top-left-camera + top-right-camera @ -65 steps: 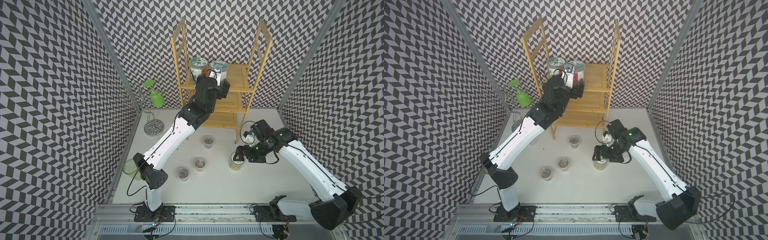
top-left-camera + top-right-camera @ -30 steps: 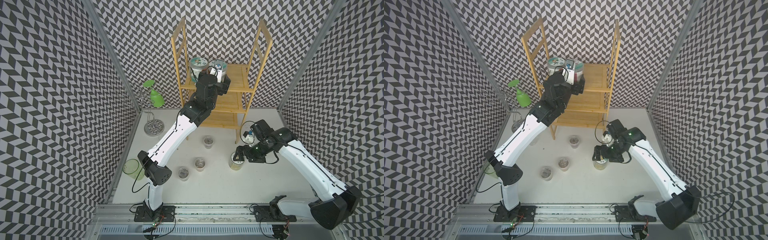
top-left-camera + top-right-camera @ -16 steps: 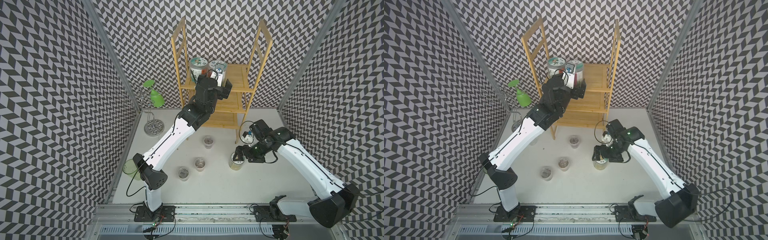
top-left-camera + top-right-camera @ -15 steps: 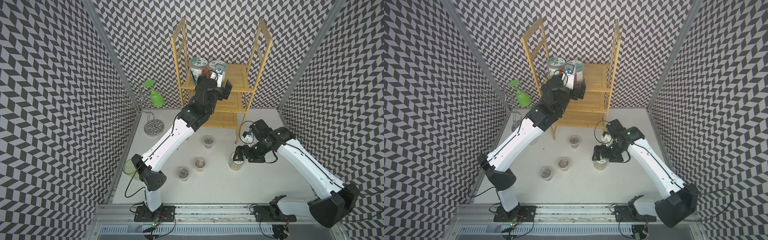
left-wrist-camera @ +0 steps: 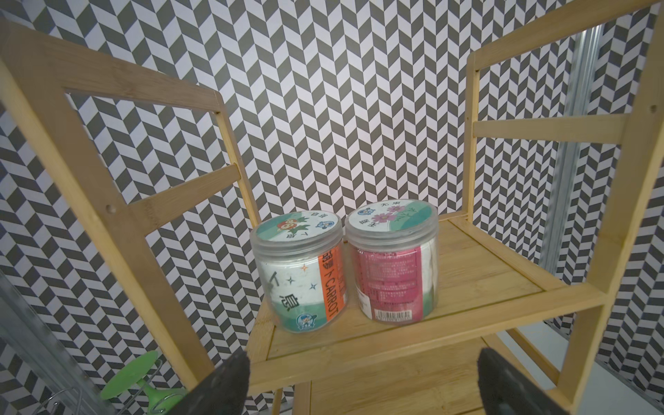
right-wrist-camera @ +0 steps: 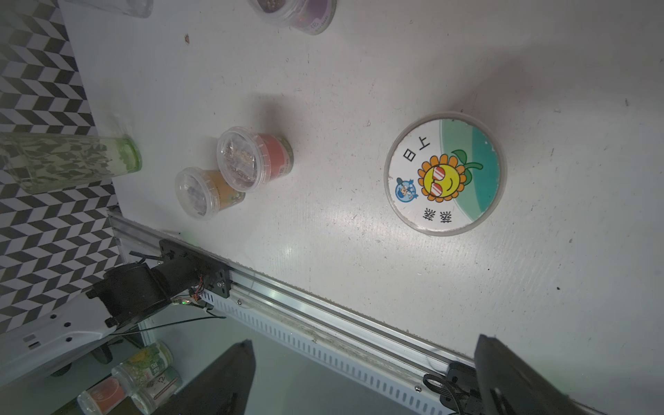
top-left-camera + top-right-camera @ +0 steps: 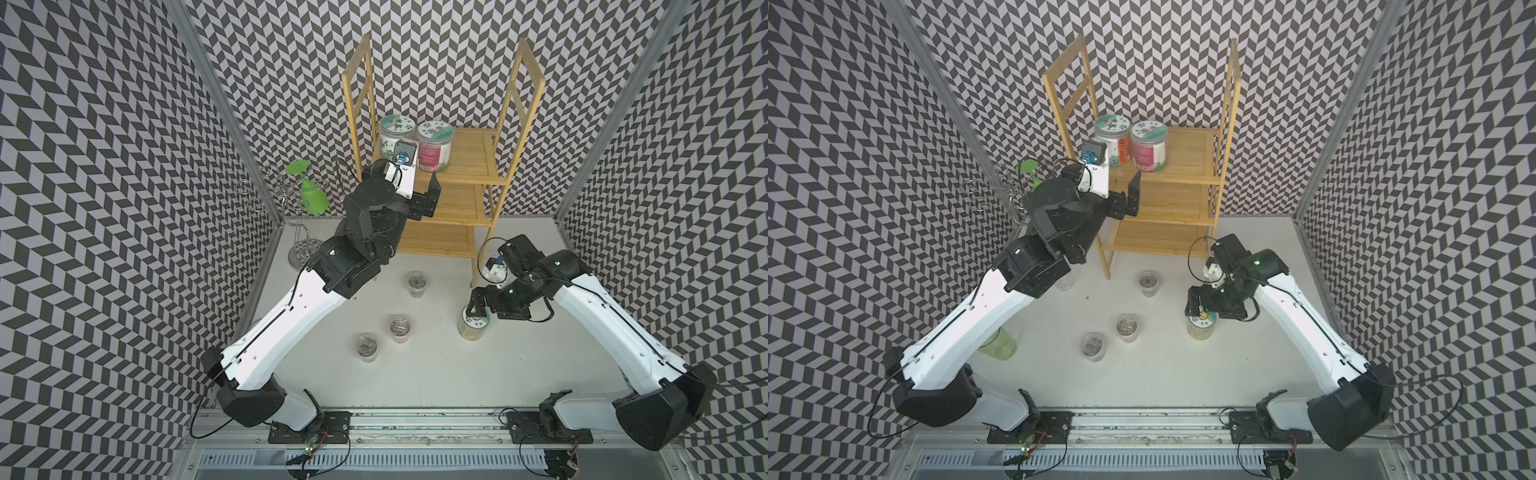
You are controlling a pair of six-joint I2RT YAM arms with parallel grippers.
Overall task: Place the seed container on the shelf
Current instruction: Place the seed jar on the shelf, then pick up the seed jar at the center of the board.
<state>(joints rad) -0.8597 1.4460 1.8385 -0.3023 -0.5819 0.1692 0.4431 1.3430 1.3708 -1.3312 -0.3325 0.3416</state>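
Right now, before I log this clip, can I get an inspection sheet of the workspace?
Surface: white table, a few specks.
Job's things: shelf at the back; carrot jar and pink jar upright on its top tier; sunflower jar on the table.
Clutter: three cups, green glass, wire stand with a hanging glass.
Grippers: left gripper open, empty, facing the top tier; right gripper open above the sunflower jar.
Cables: cable looped at the right wrist.
Surroundings: chevron walls, front rail.
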